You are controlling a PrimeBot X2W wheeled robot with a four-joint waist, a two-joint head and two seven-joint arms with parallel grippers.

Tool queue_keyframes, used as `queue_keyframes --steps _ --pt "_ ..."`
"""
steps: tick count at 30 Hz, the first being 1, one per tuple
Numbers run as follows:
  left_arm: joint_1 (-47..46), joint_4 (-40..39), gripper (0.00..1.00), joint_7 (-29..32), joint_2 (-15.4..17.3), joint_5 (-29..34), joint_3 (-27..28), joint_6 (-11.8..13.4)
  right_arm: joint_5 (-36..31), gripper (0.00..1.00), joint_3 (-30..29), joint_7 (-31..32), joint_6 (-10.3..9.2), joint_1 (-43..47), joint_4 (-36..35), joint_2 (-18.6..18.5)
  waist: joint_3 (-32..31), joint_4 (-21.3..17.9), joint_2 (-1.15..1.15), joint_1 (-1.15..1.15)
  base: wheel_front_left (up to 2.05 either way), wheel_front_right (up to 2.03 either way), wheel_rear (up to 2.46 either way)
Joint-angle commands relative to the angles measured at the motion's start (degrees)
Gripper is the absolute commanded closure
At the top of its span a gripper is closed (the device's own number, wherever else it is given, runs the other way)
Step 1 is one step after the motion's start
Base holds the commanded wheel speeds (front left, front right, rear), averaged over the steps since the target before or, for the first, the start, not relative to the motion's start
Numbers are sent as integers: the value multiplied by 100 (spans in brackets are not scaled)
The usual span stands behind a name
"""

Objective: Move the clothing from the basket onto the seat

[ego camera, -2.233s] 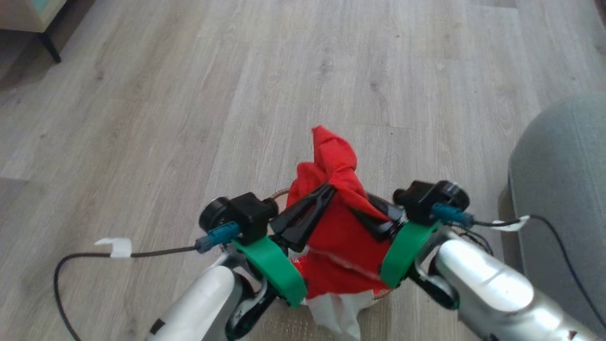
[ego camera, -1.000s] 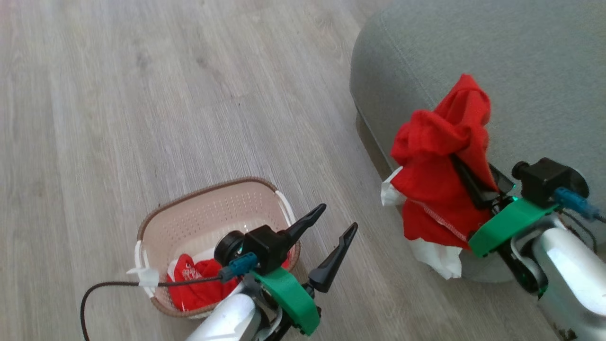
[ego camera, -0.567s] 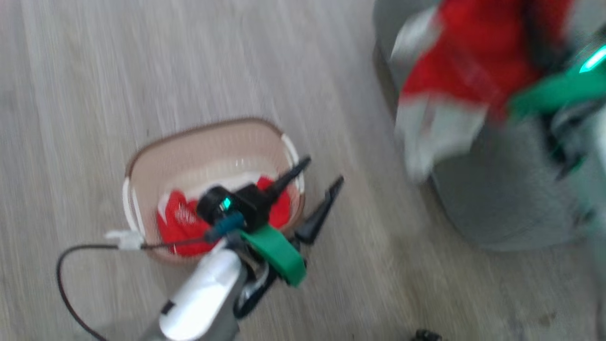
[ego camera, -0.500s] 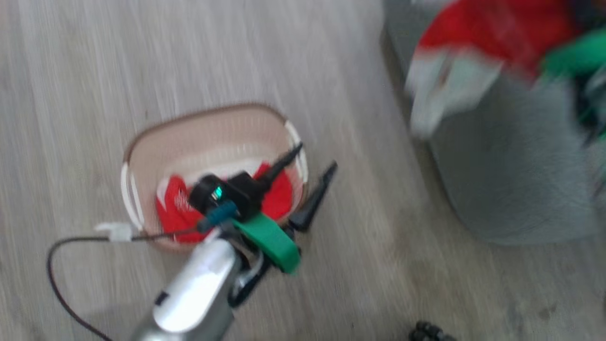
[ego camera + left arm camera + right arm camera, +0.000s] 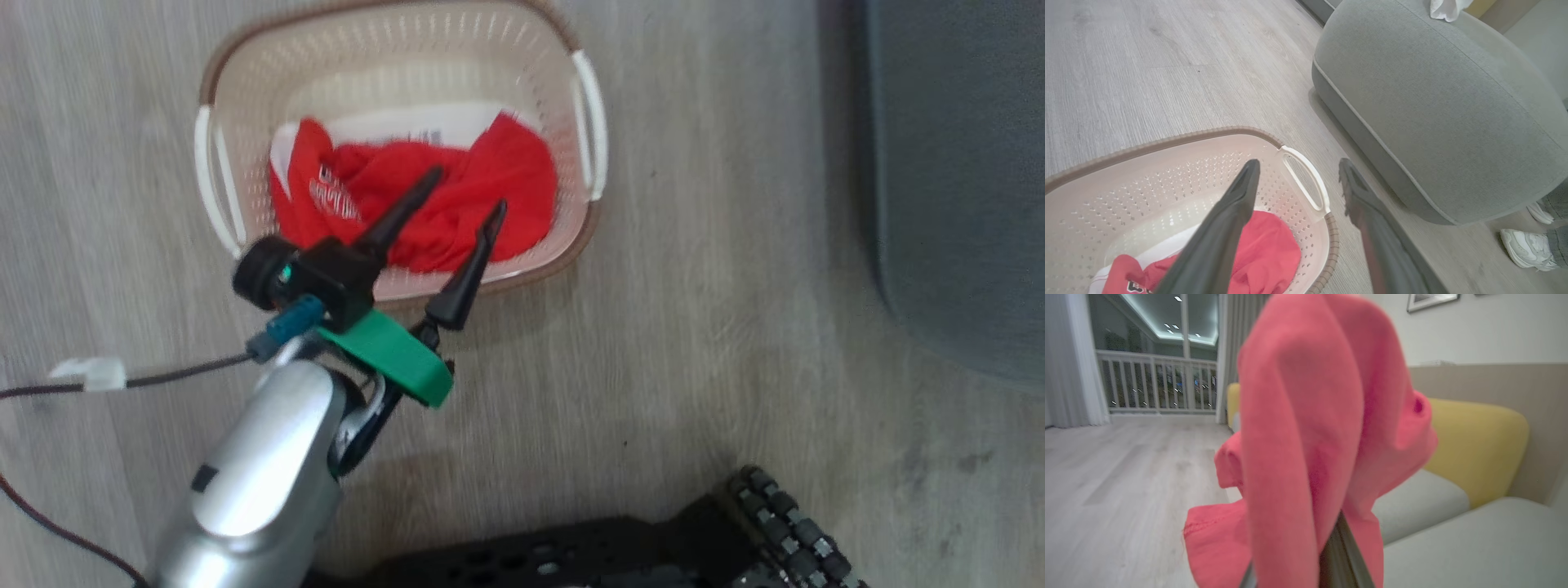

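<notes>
Camera has dipped onto cream perforated plastic basket point(image 5: 392, 49); left gripper point(image 5: 468, 188) released above its bright red fabric clothing point(image 5: 522, 175); right gripper point(image 5: 1306, 559), clenching another red piece point(image 5: 1298, 416), should open well over grey upholstered seat point(image 5: 1433, 114).

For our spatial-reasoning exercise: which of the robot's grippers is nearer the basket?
Left. The left gripper hangs open over the basket rim, fingers above the red clothing inside. The right gripper, shut on a red garment, is raised facing grey cushions, away from it.
</notes>
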Motion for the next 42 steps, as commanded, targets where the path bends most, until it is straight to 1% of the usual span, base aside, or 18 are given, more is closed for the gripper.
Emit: queue_keyframes --steps 1,5,10,11,13,14,15,18,21,28,30,31,32,33,36,40,42 --pt "-60 -282 0 -65 81 96 173 -7 -157 100 -201 69 -2 -56 -4 -156 421 222 1 -2 0 0 0" --pt "-197 -639 0 -65 107 243 248 -7 -533 100 -902 -6 -2 83 463 -227 716 228 1 -2 0 0 0" --pt "-165 -857 0 -65 258 374 375 -7 -914 100 -1602 -193 -2 535 922 39 936 55 1 -2 0 0 0" --pt "-134 -856 0 -65 303 395 400 -7 -965 90 -1693 -213 -2 581 957 119 940 5 1 -2 0 0 0" --pt "-71 -852 0 -65 366 412 474 -7 -1086 56 -1786 -236 -2 656 973 265 908 -101 1 -2 0 0 0" --pt "-36 -844 0 -65 389 415 511 -7 -1128 24 -1814 -240 -2 688 939 332 871 -153 1 -2 0 0 0" --pt "3 -831 0 -65 406 416 542 -7 -1159 0 -1818 -242 -2 732 882 407 812 -206 1 -2 0 0 0" --pt "111 -799 0 -65 413 401 591 -7 -1212 0 -1762 -244 -2 941 782 546 563 -349 1 -2 0 0 0" --pt "191 -774 0 -65 372 373 612 -7 -1237 0 -1570 -245 -2 1223 752 576 256 -466 1 -2 0 0 0" --pt "460 -562 0 -65 148 217 596 -8 -1075 0 -743 -246 -2 2335 881 575 -670 -636 1 -2 0 0 0" --pt "582 -485 0 -66 87 147 615 -8 -918 0 -470 -246 -2 2767 799 655 -983 -682 1 -2 0 0 0" --pt "582 -485 0 -66 87 147 615 -8 -918 0 -470 -246 -2 2767 799 655 -983 -682 1 -2 0 0 0" --pt "722 -424 0 -66 17 93 675 -8 -694 0 -268 -246 -2 3212 598 763 -1287 -711 1 -2 0 0 0" --pt "722 -424 0 -66 17 93 675 -8 -694 0 -268 -246 -2 3212 598 763 -1287 -711 1 -2 0 0 0" --pt "954 -361 0 -66 -112 40 802 -8 -546 0 12 -246 -2 3886 91 882 -1720 -695 1 -2 0 0 0" --pt "1273 -270 0 -66 -275 3 1011 -8 -337 0 289 -246 -2 4721 -828 1114 -2287 -548 1 -2 0 0 0" --pt "1436 -230 0 -66 -357 -21 1134 -8 -271 0 392 -246 -2 5139 -1331 1324 -2541 -428 1 -2 0 0 0"
